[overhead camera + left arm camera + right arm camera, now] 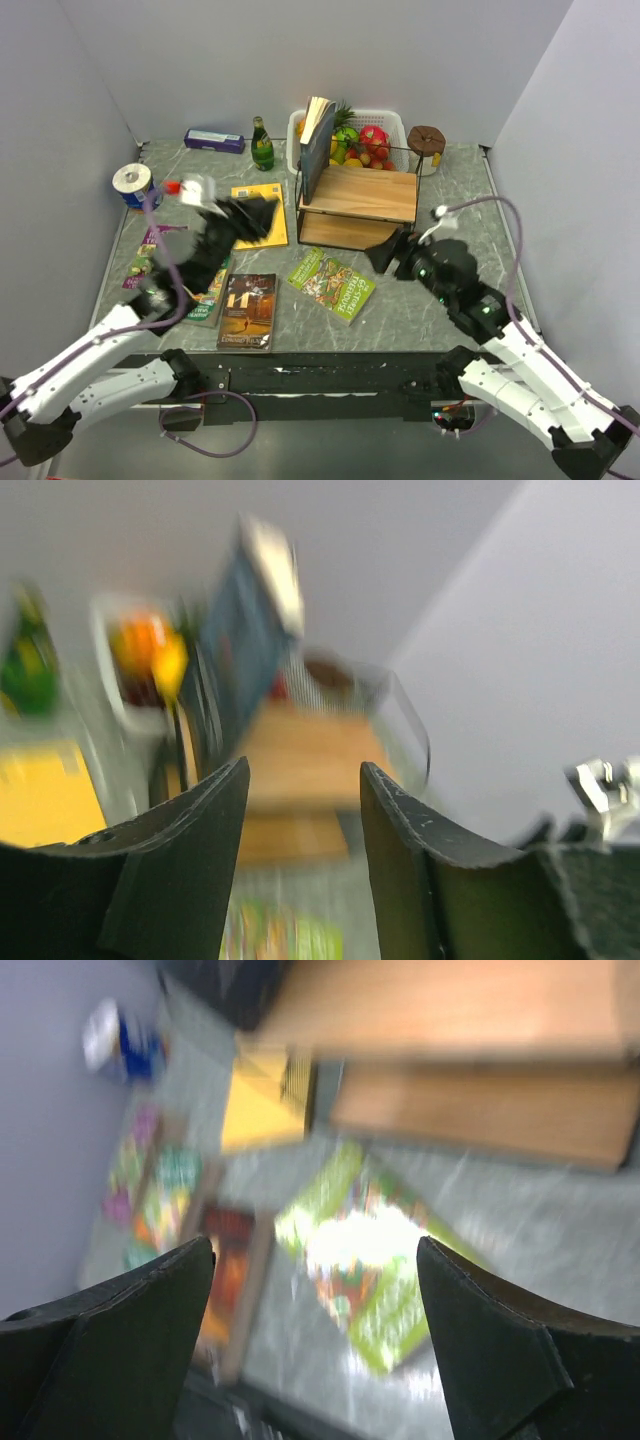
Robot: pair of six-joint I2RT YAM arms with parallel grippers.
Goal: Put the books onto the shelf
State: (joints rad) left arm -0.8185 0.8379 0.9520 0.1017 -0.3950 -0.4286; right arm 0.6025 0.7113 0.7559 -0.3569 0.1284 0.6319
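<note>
Lower the right gripper, wide open and empty, over the green book lying flat just before the shelf; pinch one edge squarely. Left gripper: parted, empty.

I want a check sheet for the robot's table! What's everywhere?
Surface: grey marbled table, dry.
Job's things: dark blue book stands at the left end of the wooden black-framed shelf; green cartoon book, dark brown book, yellow book, purple cartoon book lie flat.
Clutter: white fruit basket, green bottle, purple box.
Grippers: left tool open, empty, over the yellow book; right tool open, empty, facing the shelf.
Cables: purple cables loop off both arms.
Surroundings: plain grey walls.
</note>
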